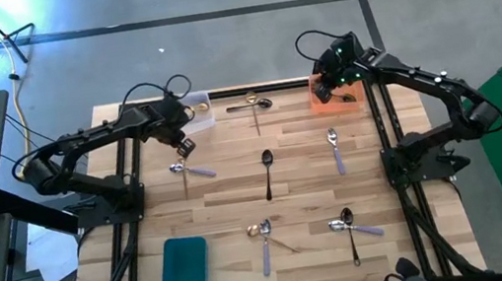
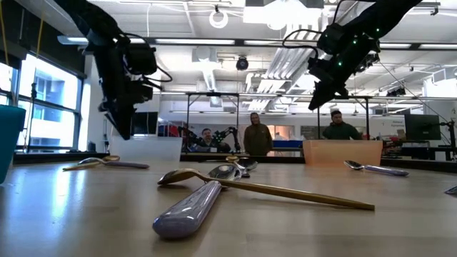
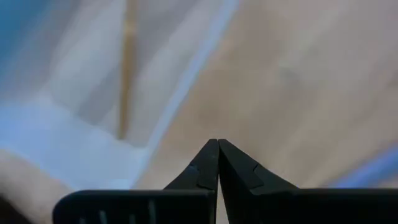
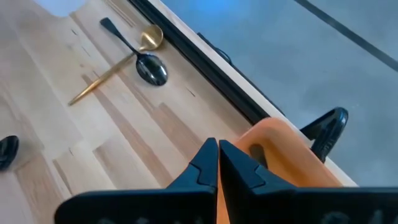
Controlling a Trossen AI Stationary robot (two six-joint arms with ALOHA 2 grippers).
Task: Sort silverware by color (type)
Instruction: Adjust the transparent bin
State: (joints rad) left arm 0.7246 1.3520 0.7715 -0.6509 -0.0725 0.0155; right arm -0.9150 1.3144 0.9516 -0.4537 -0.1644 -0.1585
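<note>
Spoons on the table: four lilac-handled, three black.

Bright overhead light, blurred left-wrist view.

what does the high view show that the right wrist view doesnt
Only the high view: the teal tray, the left gripper shut near the clear tray, and lilac-handled spoons across the table.
Only the right wrist view: the right gripper shut, seen close above the orange tray.
Both: the crossed gold spoon and black spoon by the far edge.
</note>
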